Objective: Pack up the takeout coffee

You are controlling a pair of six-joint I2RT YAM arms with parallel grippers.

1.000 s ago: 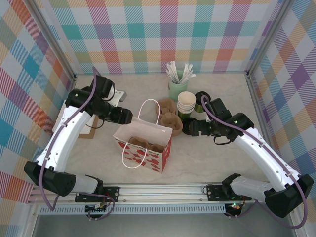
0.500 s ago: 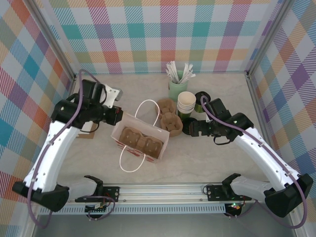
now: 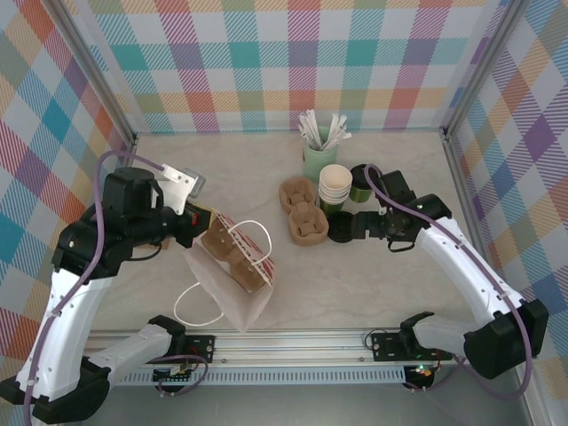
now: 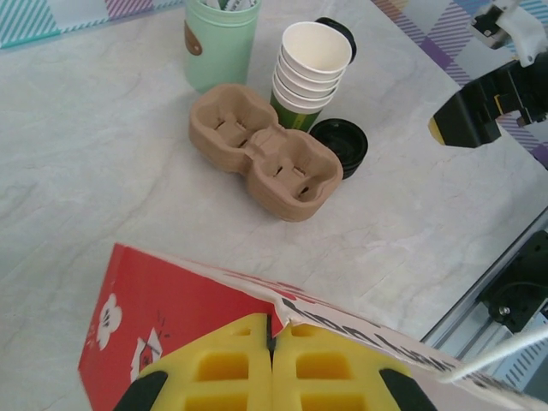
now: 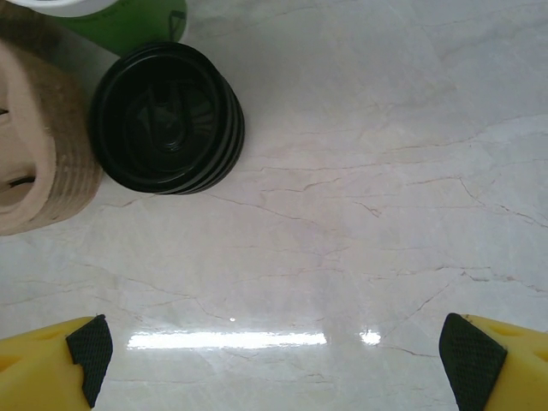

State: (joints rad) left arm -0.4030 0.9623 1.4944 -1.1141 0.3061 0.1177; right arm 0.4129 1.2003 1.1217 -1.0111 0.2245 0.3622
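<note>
- One takeout coffee [image 3: 360, 187]: a dark green cup with its black lid on, upright on the worktop [image 3: 390, 284], toward the far right. It stands just behind and to the right of the cup stack, with the right arm's wrist close on its near side. Nothing grips it.
- One stack of lidless green cups [image 3: 335, 186], white inside; four or five rims show, and the exact count is uncertain.
- One stack of black lids [image 5: 167, 116] on the worktop, just in front of the cup stack; several ribs are visible.
- Right fingers [image 5: 34, 368]: two, spread wide, holding nothing, well above bare worktop near the lid stack.
- One pile of brown pulp carriers [image 4: 261, 154], each with two wells, touching the lid stack on its left side.
- One pale green pot [image 3: 318, 161] of white stirrers, behind the carriers.
- One red-and-white paper bag [image 3: 240, 280] with two white loop handles, tilted over, well apart from the coffee on the left half of the worktop. One two-well pulp carrier lies inside it.
- Left fingers [image 4: 223, 372]: two, pressed together on the bag's upper rim.
</note>
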